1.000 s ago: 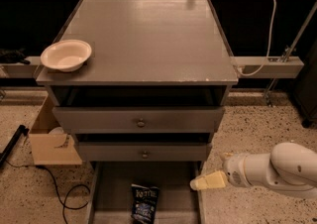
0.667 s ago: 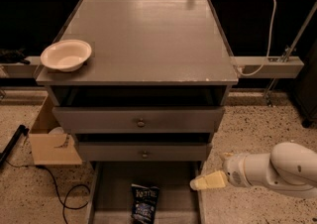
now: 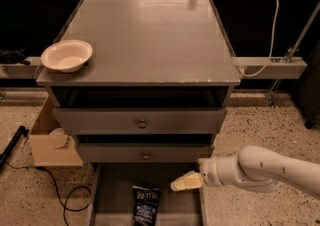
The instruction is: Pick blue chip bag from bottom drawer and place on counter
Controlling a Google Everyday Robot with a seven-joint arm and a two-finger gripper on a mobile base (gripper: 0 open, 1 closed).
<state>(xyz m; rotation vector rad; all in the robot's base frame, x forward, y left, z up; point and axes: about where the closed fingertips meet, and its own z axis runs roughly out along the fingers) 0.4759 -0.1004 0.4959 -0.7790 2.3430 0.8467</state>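
Gripper: the pale cream two-finger gripper (image 3: 186, 182) was held low by the right side of the cabinet, over the right edge of the pulled-out drawer, pointed left.
Gripper state: how far it was open could not be told; the bag was not touched by it.
Arm: the rounded white robot arm (image 3: 260, 167) was stretched in from the right, above the speckled floor (image 3: 250, 125).
Bag: the small crinkly navy-blue chip bag (image 3: 146, 204) with white lettering was laid flat on the drawer's floor, near its middle, below and left of the gripper.
Drawer: the wide grey bottom drawer (image 3: 115, 195) was pulled out.
Upper drawers: two grey drawers with round knobs (image 3: 141, 120) were seen above it.
Table: the large flat grey table (image 3: 150, 35) was topped by a round cream bowl (image 3: 67, 55) at its front left corner.
Beside: a brown cardboard box (image 3: 50, 142) was set left of the cabinet.
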